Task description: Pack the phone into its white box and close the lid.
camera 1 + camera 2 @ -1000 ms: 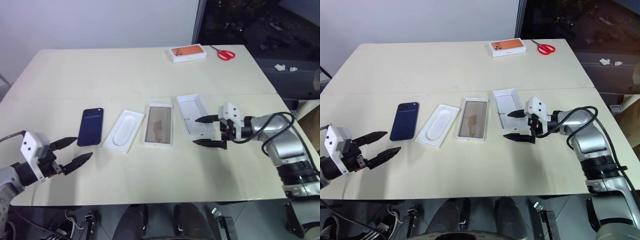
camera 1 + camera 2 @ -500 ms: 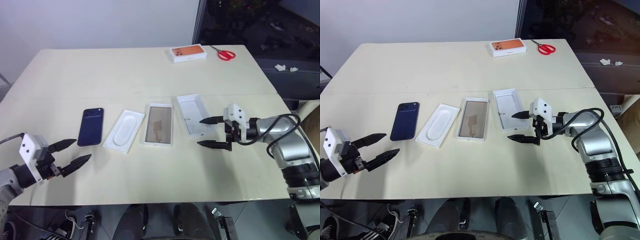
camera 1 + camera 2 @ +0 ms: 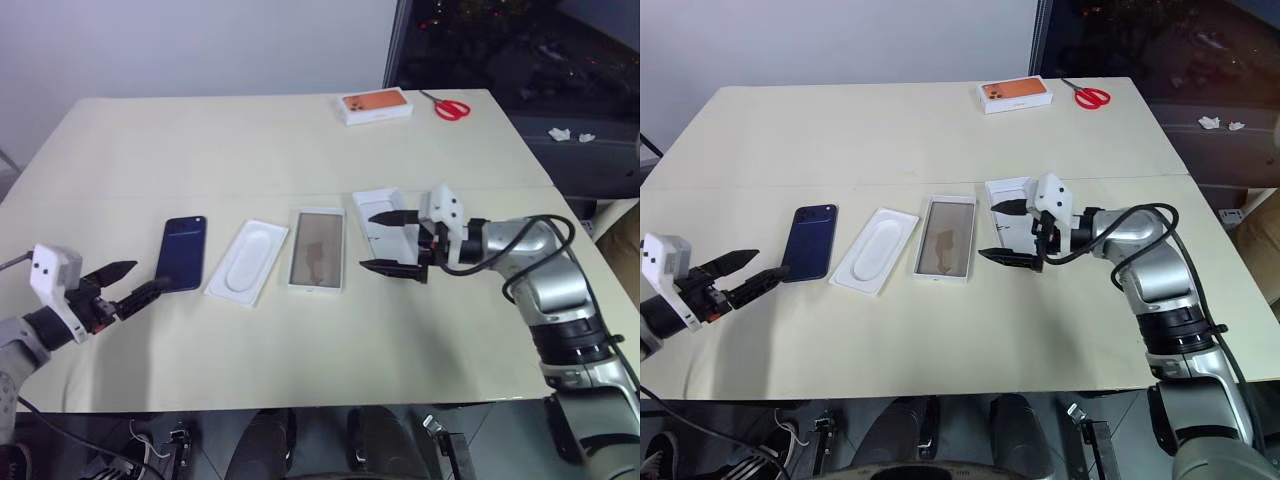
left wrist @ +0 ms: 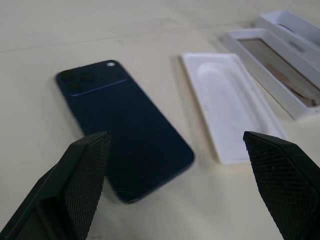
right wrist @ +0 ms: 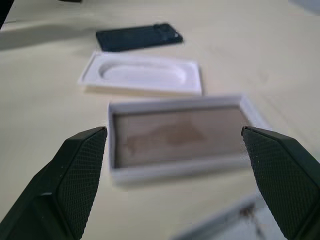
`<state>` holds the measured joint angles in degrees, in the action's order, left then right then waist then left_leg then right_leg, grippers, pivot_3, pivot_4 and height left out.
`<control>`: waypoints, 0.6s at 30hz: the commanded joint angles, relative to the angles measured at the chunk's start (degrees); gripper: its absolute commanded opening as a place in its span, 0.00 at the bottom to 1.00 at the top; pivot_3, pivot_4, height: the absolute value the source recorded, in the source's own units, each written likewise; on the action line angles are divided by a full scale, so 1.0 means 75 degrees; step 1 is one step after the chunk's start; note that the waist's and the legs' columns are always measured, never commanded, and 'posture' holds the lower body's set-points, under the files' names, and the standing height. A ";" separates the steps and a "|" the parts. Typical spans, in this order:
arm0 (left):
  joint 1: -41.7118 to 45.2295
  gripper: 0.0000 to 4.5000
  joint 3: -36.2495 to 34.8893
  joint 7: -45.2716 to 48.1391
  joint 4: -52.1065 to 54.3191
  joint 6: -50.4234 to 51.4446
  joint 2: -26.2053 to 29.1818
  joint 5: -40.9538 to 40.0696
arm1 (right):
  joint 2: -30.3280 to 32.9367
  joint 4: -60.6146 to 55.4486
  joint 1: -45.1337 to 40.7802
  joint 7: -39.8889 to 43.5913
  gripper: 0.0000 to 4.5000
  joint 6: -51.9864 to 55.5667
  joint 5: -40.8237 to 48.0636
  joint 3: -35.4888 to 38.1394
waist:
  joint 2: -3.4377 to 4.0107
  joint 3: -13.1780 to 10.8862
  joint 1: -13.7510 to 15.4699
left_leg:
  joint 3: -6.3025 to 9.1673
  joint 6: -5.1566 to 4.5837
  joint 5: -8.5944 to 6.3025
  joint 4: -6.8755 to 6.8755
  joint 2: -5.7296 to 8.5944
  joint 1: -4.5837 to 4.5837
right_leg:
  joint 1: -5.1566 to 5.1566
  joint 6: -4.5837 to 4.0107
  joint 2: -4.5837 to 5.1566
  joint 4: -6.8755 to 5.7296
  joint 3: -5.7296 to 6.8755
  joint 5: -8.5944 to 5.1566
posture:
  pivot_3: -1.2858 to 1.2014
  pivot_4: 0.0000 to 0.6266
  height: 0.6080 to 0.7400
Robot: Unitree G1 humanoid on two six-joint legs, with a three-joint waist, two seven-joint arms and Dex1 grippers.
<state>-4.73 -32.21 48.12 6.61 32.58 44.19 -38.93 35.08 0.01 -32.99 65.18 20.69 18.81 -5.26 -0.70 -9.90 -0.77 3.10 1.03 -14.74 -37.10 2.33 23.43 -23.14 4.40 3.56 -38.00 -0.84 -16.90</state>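
Note:
The dark navy phone (image 3: pixel 182 254) lies flat at the table's left, camera end pointing away. My left gripper (image 3: pixel 148 277) is open just short of the phone's near end, low over the table; its wrist view has the phone (image 4: pixel 122 145) between the fingers. The white box (image 3: pixel 318 249), brownish floor up, lies in the middle. To its right lies the lid (image 3: pixel 373 203), white side up, partly hidden by my right gripper (image 3: pixel 367 240). That gripper is open, empty, and points left at the box (image 5: pixel 175 135).
A thin white tray (image 3: pixel 247 262) with an oval recess lies between phone and box. An orange-faced white box (image 3: pixel 376 105) and red scissors (image 3: pixel 452 107) sit at the far edge of the cream table (image 3: pixel 250 140). The table's right edge is near my right arm.
My right gripper has swung left and up, from beside the lid to over it, toward the box. The left gripper moved forward to the phone's near end. Both stayed open.

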 commanded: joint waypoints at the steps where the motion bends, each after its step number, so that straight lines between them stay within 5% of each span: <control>1: 0.0424 0.98 -0.0416 -0.0463 -0.0152 0.0196 -0.0025 -0.0246 | -0.0210 -0.0186 -0.0247 -0.0174 1.00 -0.0118 -0.0073 -0.0148 | -0.0003 0.0001 0.0022 | 0.0002 0.0000 0.0000 -0.0001 0.0000 0.0000 | 0.0001 0.0000 0.0000 -0.0001 0.0002 0.0000 | 0.52 0.24 1.00; 12: 0.1357 0.98 0.0153 -0.1008 0.0006 0.1897 -0.0135 -0.1194 | -0.0326 -0.0095 -0.0366 0.0102 1.00 -0.0696 -0.0419 -0.0695 | -0.0004 0.0002 0.0000 | 0.0001 0.0001 0.0001 -0.0003 0.0001 -0.0001 | -0.0001 0.0001 -0.0001 -0.0009 0.0001 0.0000 | 0.52 0.24 1.00; 18: 0.2986 0.98 0.1084 -0.1630 -0.1050 0.3005 -0.0475 -0.1117 | -0.0183 0.0010 -0.0367 0.0312 1.00 -0.0824 -0.0384 -0.0617 | -0.0008 0.0004 0.0010 | 0.0003 0.0002 0.0001 -0.0010 0.0009 -0.0001 | 0.0003 0.0002 -0.0001 -0.0011 0.0004 0.0001 | 0.52 0.24 1.00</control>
<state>16.33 -25.38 36.99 -0.05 53.11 41.29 -46.95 32.93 0.57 -34.77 67.24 15.50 15.86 -11.04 -0.76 -9.87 -0.70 3.11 1.04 -14.73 -37.17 2.42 23.42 -23.13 4.42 3.55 -38.08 -0.83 -16.89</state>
